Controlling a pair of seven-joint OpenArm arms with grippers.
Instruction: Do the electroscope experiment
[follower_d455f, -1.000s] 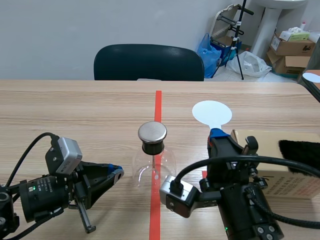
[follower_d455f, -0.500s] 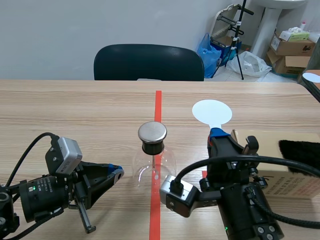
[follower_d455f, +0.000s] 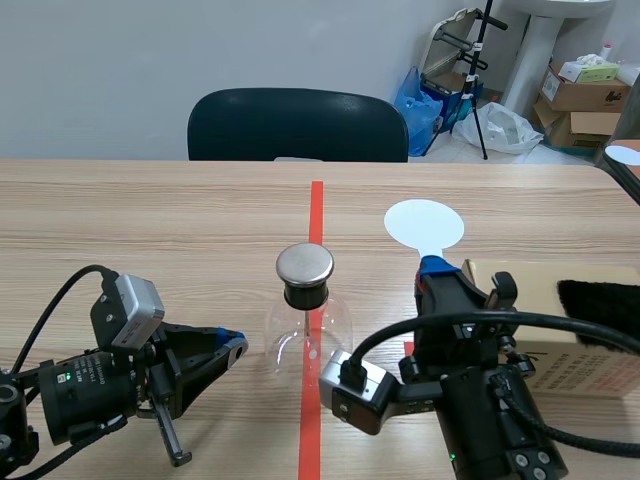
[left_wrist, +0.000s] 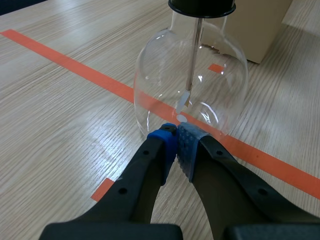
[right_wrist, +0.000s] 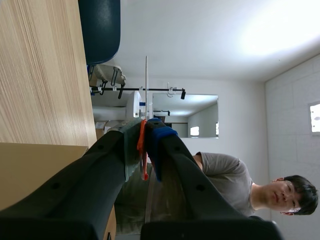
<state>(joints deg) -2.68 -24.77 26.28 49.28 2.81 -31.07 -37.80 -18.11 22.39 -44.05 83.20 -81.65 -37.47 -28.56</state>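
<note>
1. left wrist view: the left gripper (left_wrist: 176, 145) has its pads pressed together on nothing, with its tips right at the near foot of the glass electroscope (left_wrist: 192, 85). the electroscope stands on the red tape line at mid table, and its foil leaf (left_wrist: 183, 102) hangs from the rod inside.
2. the right gripper (follower_d455f: 432, 268), just right of the flask, is clamped on the handle of the white paddle (follower_d455f: 424, 224), whose disc sticks out ahead of the fingers.
3. step, as i judge it: the paddle is in hand but not yet at the metal cap (follower_d455f: 305, 263). next, the disc needs swinging left onto the cap, perhaps after a rub on the black fur (follower_d455f: 598, 305) lying on the cardboard box (follower_d455f: 520, 290) at right.
4. room: there is open wood to the left and on the far side. the box crowds the right arm, and both grippers sit near the flask, so a knock could tip it.
</note>
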